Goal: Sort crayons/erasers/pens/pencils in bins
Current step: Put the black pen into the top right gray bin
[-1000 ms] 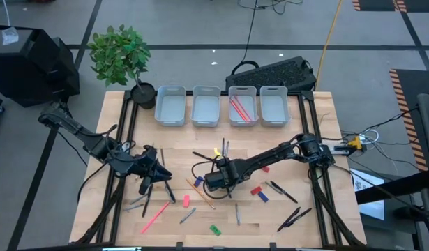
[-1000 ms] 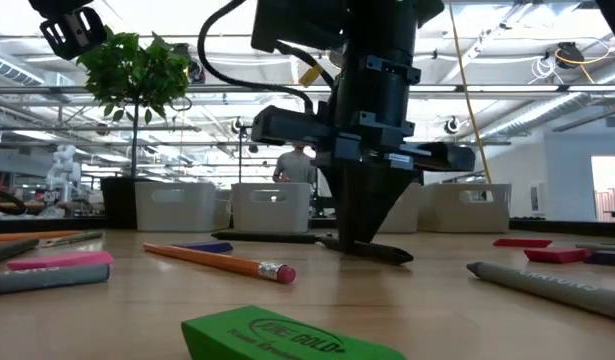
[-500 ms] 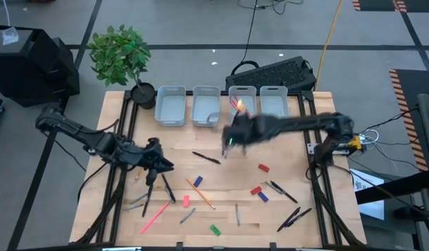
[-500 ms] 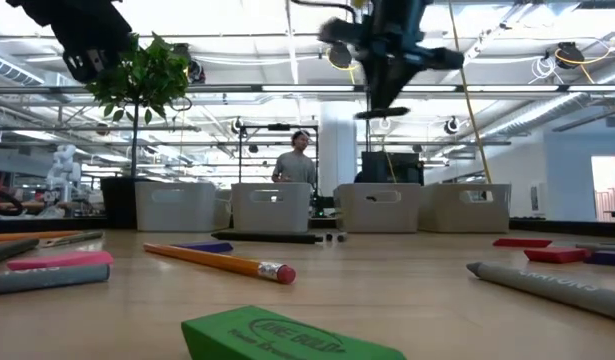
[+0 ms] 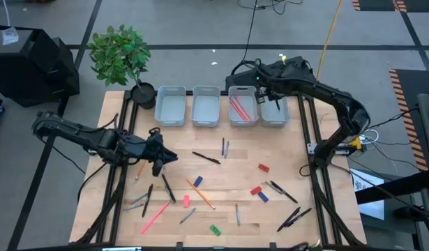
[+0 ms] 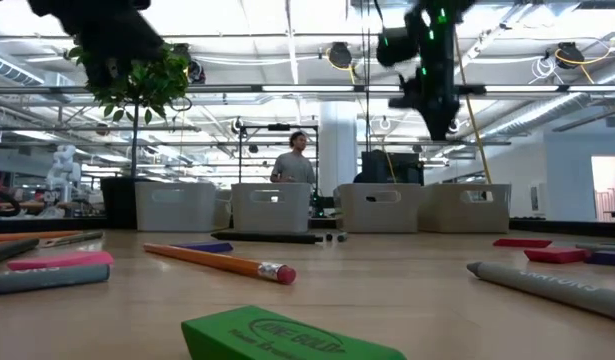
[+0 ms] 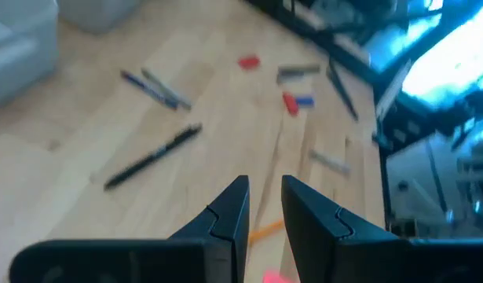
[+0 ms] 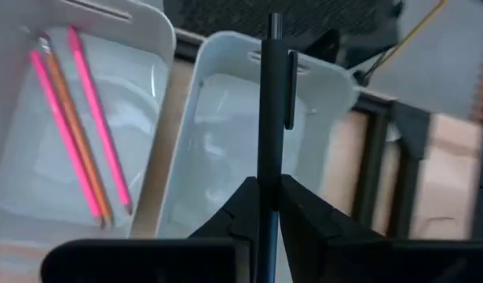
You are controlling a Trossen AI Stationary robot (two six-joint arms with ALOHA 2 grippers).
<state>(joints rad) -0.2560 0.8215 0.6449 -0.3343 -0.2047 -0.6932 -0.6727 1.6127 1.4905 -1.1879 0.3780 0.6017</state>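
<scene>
Right wrist view: a black pen [image 8: 270, 102] stands clamped in the right pincer [image 8: 269, 196], over the rightmost bin [image 8: 225, 141]; the next bin [image 8: 37, 149] holds pink and orange pencils [image 8: 72, 134]. High view: the four bins [image 5: 171, 106] line the table's [image 5: 298, 160] far edge, and erasers [image 5: 264, 168] lie scattered among pens. The left pincer [image 7: 261, 206] hangs above the table's left side, jaws slightly apart, gripping nothing.

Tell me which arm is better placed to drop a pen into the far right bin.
Right. The right gripper holds a black pen above that bin; the left gripper hovers mid-table.
</scene>
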